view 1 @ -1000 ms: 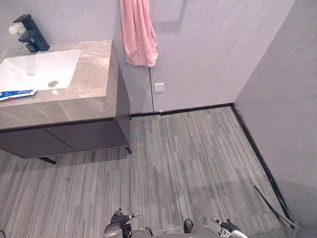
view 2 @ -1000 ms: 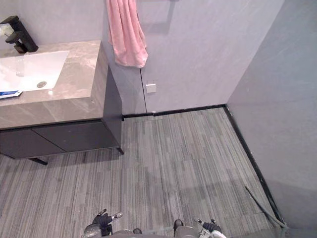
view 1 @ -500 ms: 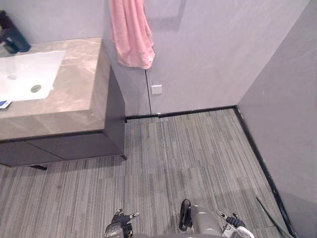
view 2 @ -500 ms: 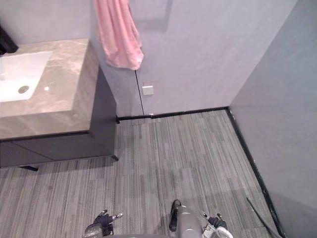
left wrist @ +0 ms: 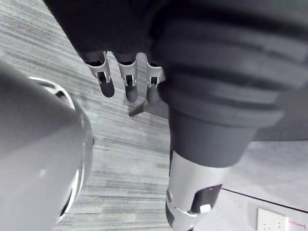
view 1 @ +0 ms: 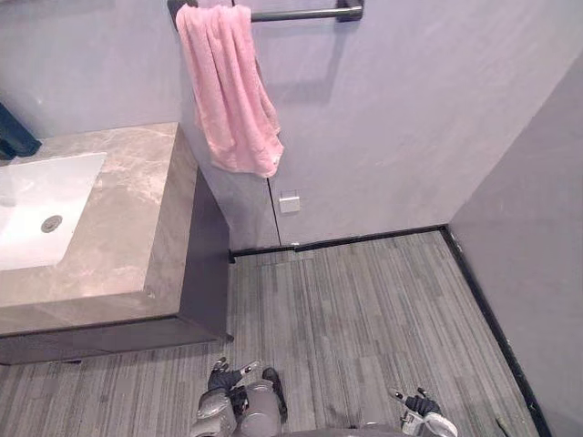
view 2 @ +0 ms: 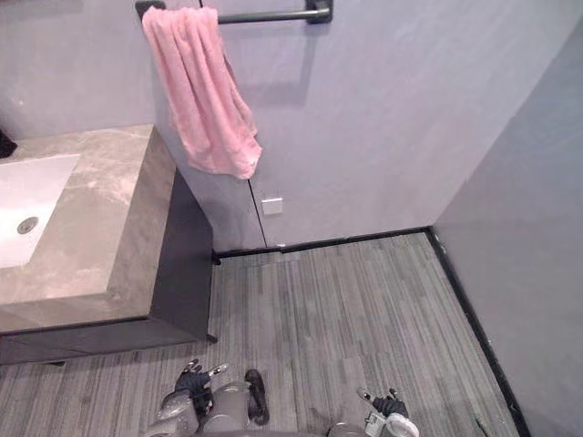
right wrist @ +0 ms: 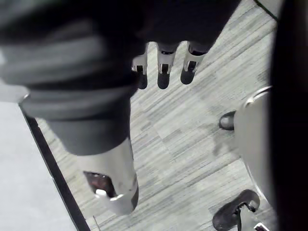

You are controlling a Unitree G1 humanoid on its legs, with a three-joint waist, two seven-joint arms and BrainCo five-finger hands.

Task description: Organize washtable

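The washtable (view 1: 132, 218) stands at the left with a grey marble top over a dark cabinet, and a white sink (view 1: 32, 205) is set in it. A dark tap (view 1: 13, 142) peeks in at the left edge. A pink towel (view 1: 228, 91) hangs from a dark wall rail (view 1: 296, 14) beside the table. My left hand (view 1: 221, 381) and right hand (view 1: 415, 405) hang low over the floor, far from the table. In the wrist views, the left hand's fingers (left wrist: 126, 79) and the right hand's fingers (right wrist: 163, 73) are straight and hold nothing.
Grey striped flooring (view 1: 364, 309) runs from the washtable to a grey side wall (view 1: 537, 237) on the right. A black skirting strip lines the walls, and a small white wall plate (view 1: 289, 202) sits under the towel.
The camera has moved forward and tilted up: the rail has come into view, and the blue tube by the sink has slid out at the left. Both hands stay low.
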